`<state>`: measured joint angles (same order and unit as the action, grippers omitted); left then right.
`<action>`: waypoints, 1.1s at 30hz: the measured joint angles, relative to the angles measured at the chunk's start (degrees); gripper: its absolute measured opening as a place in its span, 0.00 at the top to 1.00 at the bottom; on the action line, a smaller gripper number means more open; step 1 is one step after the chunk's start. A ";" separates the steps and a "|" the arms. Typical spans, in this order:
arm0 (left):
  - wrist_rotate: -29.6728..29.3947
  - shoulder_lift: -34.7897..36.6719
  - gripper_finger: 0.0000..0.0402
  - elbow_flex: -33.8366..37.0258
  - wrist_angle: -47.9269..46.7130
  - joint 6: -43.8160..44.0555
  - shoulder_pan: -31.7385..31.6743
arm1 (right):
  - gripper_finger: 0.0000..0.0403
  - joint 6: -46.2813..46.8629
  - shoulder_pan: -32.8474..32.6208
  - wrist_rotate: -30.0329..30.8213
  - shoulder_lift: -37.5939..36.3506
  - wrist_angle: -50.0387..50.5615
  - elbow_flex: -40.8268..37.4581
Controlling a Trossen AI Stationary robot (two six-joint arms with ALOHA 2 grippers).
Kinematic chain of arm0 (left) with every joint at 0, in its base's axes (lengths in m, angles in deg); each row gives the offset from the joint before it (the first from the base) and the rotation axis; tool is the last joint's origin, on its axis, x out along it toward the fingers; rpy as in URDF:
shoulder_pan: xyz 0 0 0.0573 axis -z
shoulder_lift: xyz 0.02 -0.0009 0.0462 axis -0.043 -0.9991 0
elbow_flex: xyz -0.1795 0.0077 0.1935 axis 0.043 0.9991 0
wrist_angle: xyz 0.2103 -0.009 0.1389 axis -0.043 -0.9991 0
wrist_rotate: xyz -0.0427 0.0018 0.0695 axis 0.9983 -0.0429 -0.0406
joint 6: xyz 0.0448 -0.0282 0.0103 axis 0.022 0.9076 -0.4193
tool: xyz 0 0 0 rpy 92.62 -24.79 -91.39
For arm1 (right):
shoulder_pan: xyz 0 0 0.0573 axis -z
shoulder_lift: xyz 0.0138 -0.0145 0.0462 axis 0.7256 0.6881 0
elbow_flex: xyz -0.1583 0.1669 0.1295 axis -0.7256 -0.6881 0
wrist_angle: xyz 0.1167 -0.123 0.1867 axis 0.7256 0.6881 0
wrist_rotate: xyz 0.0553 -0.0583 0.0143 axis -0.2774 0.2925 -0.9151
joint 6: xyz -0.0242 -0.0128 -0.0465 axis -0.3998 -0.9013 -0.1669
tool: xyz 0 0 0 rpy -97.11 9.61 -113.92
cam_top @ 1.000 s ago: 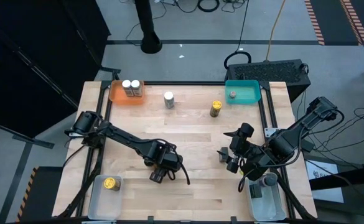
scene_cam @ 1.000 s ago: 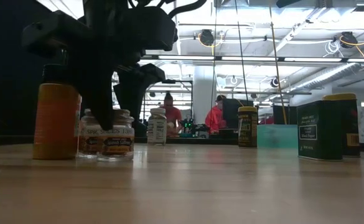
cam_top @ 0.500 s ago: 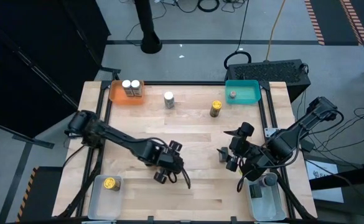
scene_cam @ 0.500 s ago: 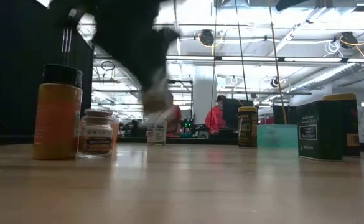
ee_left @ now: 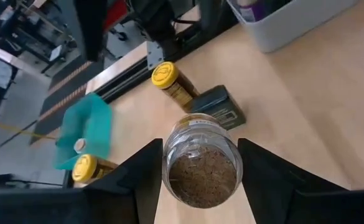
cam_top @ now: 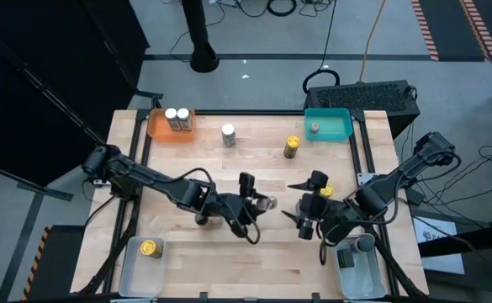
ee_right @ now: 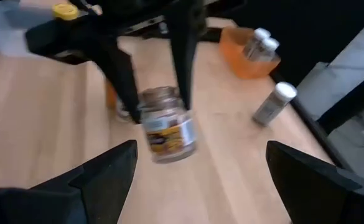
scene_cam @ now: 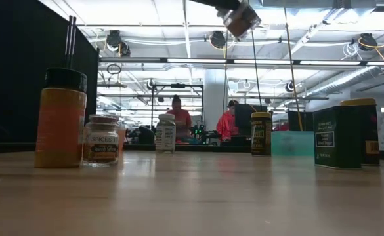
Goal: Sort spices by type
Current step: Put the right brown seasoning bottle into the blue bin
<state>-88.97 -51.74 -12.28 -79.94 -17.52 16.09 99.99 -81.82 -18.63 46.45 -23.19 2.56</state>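
L gripper [cam_top: 256,203] is near the middle of the table [cam_top: 271,269], clamped on a small glass jar of brown spice [cam_top: 267,203]; the jar sits between both fingers [ee_left: 138,180] in the L wrist view, and it's lifted clear of the wood, showing up top in the low view [scene_cam: 241,18]. R gripper [cam_top: 300,206] is just beside it, facing it, fingers spread wide w/ nothing in them; the R wrist view looks straight at the same jar [ee_right: 166,124], label side toward it. Rest of the spices: two white-capped jars [cam_top: 177,118] in the orange tray [cam_top: 158,126] at the far L corner, one white-capped jar [cam_top: 228,135] standing alone on the wood nearby, a yellow-lidded jar [cam_top: 292,147] next to the teal tray [cam_top: 336,128], which holds one small grey-lidded jar [cam_top: 314,128]. Near L clear bin [cam_top: 132,273] has a gold-lidded jar [cam_top: 150,248]; near R clear bin [cam_top: 359,278] has a grey-lidded one [cam_top: 363,244]. Low view also shows a tall orange jar w/ black cap [scene_cam: 60,118], a short jar beside it [scene_cam: 103,139] and a dark green tin [scene_cam: 336,136]. Two people [scene_cam: 178,118] far back in the room.
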 joint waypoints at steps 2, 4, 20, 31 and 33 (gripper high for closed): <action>-1.29 -0.07 0.53 0.00 -0.01 -0.74 -0.29 | 0.16 0.88 0.84 -2.45 0.66 -0.06 0.00; -1.58 -0.07 0.53 0.00 0.56 -1.14 -0.60 | 0.16 1.57 1.51 -3.88 1.15 0.43 0.00; 0.34 -0.13 0.53 0.00 9.78 -3.29 -2.04 | 0.16 -4.37 6.12 -7.03 3.90 -0.06 0.02; 2.51 -0.13 0.53 -0.07 10.35 -3.29 -2.10 | 0.16 -8.18 6.12 -3.78 3.99 -1.42 0.02; 2.73 -0.13 0.53 -0.07 10.36 -3.29 -2.09 | 0.16 -8.50 6.14 -3.76 3.99 -1.44 0.02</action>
<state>-86.25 -51.87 -12.35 -69.58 -20.81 14.01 91.49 -75.69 -22.38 50.44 -24.64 2.58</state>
